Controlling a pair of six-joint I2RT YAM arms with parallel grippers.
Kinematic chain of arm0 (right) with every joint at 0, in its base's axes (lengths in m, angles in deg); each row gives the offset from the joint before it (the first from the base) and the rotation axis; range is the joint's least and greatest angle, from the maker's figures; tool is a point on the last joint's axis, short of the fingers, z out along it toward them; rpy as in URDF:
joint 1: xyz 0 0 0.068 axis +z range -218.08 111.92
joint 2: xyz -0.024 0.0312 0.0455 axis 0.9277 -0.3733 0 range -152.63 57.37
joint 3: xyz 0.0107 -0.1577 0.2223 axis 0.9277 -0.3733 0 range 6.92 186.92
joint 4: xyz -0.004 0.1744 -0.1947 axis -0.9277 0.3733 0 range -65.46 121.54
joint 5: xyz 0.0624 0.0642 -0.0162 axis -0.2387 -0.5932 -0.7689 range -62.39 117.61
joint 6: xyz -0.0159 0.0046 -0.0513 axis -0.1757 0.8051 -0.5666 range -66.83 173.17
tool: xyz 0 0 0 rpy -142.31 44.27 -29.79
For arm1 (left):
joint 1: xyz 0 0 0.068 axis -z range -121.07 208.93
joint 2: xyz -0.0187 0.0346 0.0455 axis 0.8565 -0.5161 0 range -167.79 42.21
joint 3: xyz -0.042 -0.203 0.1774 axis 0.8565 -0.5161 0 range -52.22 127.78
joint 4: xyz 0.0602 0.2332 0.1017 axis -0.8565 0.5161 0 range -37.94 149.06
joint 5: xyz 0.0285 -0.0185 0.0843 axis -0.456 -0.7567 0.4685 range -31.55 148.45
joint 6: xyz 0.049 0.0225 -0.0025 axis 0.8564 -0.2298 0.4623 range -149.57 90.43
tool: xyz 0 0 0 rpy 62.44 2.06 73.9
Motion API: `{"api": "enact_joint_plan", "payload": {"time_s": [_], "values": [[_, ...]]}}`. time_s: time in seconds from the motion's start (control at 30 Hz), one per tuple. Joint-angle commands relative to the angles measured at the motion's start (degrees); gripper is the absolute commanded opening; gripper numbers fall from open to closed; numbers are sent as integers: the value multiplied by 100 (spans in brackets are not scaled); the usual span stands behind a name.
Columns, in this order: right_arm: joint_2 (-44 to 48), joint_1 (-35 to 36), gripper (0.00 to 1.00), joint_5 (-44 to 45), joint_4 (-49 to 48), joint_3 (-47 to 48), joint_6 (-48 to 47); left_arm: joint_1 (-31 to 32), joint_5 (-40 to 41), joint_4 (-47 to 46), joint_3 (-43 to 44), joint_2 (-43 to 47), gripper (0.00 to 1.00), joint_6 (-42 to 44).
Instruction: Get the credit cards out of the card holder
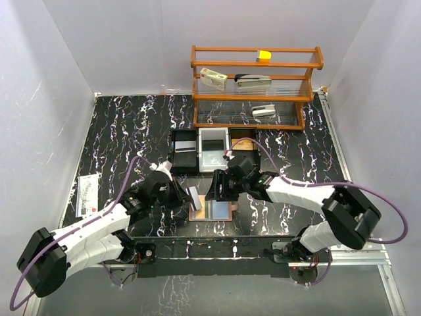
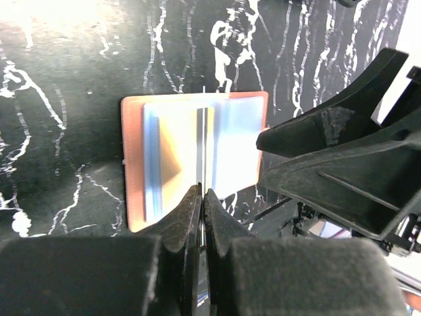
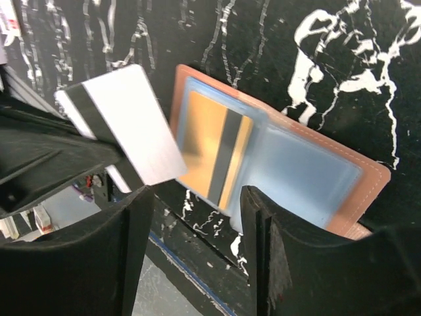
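The card holder (image 1: 215, 212) lies open on the black marble table near its front edge, salmon-brown outside and pale blue-grey inside. It also shows in the left wrist view (image 2: 135, 164) and the right wrist view (image 3: 309, 174). An orange card with a dark stripe (image 3: 214, 153) sits in its left pocket. My left gripper (image 1: 190, 197) (image 2: 202, 192) is shut on a silver card with a black stripe (image 3: 125, 125), held on edge (image 2: 204, 141) just above the holder's left side. My right gripper (image 1: 221, 191) (image 3: 197, 194) is open and empty over the holder's far edge.
A black tray (image 1: 184, 151) and a white tray (image 1: 214, 148) stand just behind the holder. A wooden shelf (image 1: 256, 99) with small items stands at the back. A flat packet (image 1: 87, 194) lies at the left edge. The table's front edge (image 1: 217, 240) is close.
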Motion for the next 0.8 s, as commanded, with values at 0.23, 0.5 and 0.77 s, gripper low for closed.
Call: {"api": "enact_joint_plan", "payload": {"time_s": [0.23, 0.5, 0.77], "values": [[1304, 10, 77, 316, -1193, -403, 565, -65, -875, -494, 143, 289, 0, 269], [1739, -130, 78, 307, -2372, -1109, 678, -278, -900, -729, -385, 1240, 0, 85], [1355, -153, 72, -786, -3039, -1219, 684, -348, -1339, -1547, -1206, 1914, 0, -417]]}}
